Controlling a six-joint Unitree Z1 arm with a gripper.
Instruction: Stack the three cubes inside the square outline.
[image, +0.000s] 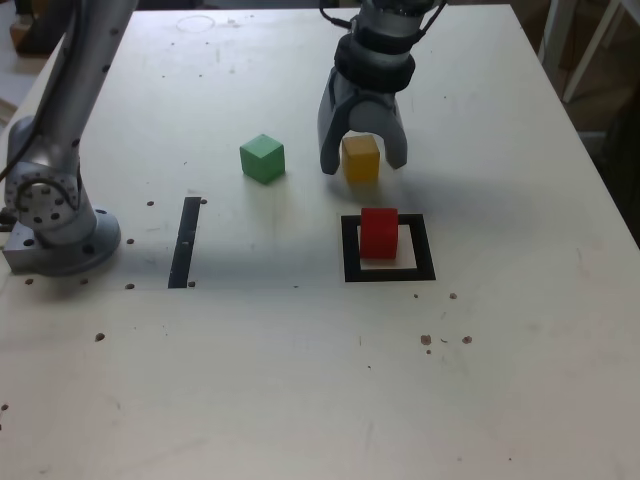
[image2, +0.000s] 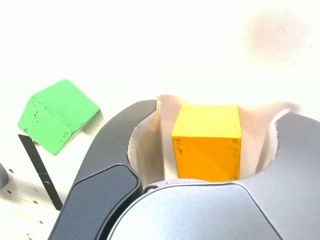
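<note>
The yellow cube (image: 361, 157) rests on the table between the two fingers of my gripper (image: 363, 165), which reaches down over it. In the wrist view the yellow cube (image2: 206, 142) has a pale gap on each side, so the gripper (image2: 220, 110) is open around it without touching. The red cube (image: 379, 232) stands inside the square outline (image: 350, 250), just in front of the yellow one. The green cube (image: 262, 158) lies alone toward the exterior view's left, and it also shows in the wrist view (image2: 57, 115).
A straight black strip (image: 185, 242) lies on the pale table between the green cube and the arm's grey base (image: 50, 220) at the exterior view's left edge. Small dark holes dot the tabletop. The table's right edge runs near chair legs.
</note>
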